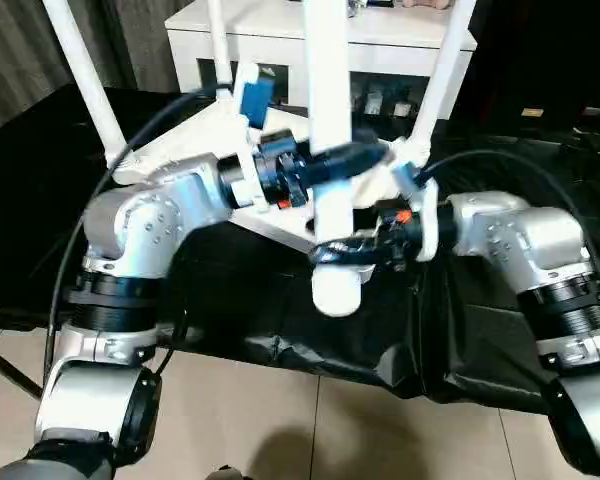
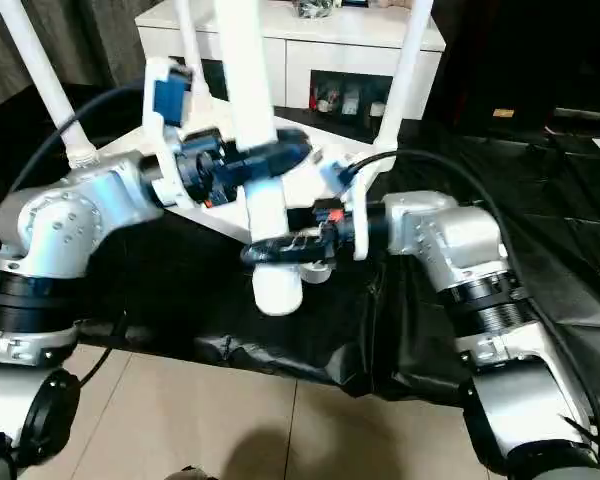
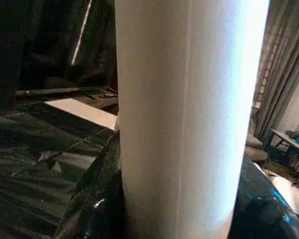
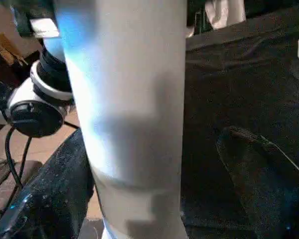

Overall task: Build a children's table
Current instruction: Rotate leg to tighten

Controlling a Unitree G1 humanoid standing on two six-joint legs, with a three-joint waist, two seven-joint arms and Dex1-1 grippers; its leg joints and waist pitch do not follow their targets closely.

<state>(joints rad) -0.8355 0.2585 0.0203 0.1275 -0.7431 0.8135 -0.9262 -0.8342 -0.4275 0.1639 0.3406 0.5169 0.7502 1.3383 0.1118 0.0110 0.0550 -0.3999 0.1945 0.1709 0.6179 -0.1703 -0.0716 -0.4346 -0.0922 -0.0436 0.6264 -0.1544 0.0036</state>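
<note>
Upside-down white plastic rectangular tabletop [image 1: 280, 225] lies on black sheet-covered work surface [image 1: 40, 180], mostly hidden behind the arms. Three long white tapered tubular legs stand up from its corner sockets: far-left leg [image 1: 85, 80], far-right leg [image 1: 442, 70], and a thin back leg [image 1: 218, 45]. A fourth long white tubular leg [image 1: 330, 150] is held roughly upright at the near corner, its rounded wide end [image 1: 337, 290] hanging low over the front edge of the surface; it does not sit in a socket.

Left gripper [image 1: 345, 158], two black fingers, clamps this leg partway up; the left wrist view shows dark fingers [image 3: 97, 199] pressed against both sides of the white tube. Right gripper [image 1: 342, 250] is lower on the same leg, near its bottom end. In the right wrist view one black finger [image 4: 50, 194] lies just beside the tube, the other finger [image 4: 261, 179] stands clearly apart from it with a gap, so the jaws are spread and not pinching.

White cabinet with dark glass doors [image 1: 380, 40] stands behind the table. Beige tiled floor [image 1: 280, 420] is in the foreground.
</note>
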